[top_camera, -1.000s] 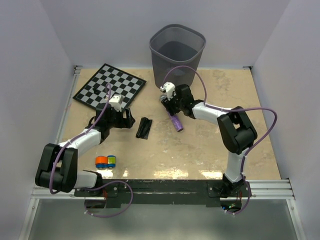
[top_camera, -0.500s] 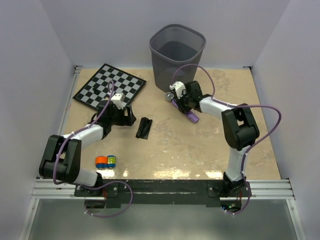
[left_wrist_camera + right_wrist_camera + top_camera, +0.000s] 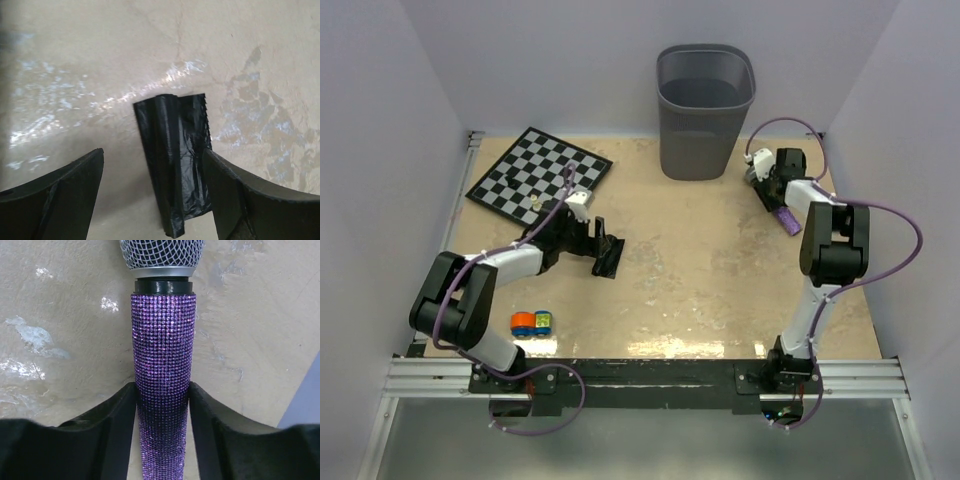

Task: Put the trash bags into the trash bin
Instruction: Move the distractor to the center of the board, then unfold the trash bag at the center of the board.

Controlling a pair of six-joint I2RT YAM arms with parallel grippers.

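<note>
I'm holding my left gripper (image 3: 152,151) spread wide, straddling the folded trash bag (image 3: 175,170), which is lying flat on the worktop (image 3: 75,60), well apart from the trash bin (image 3: 695,140). My right gripper (image 3: 162,395) is clenching the purple glittery microphone (image 3: 162,340).

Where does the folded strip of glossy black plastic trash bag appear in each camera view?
Top external: the folded black trash bag lies left of centre, by the left gripper.
Left wrist: lower centre, between the open fingers.
Right wrist: not in it; a purple glittery microphone fills it.
Shared landmark: the mottled beige tabletop.
</note>
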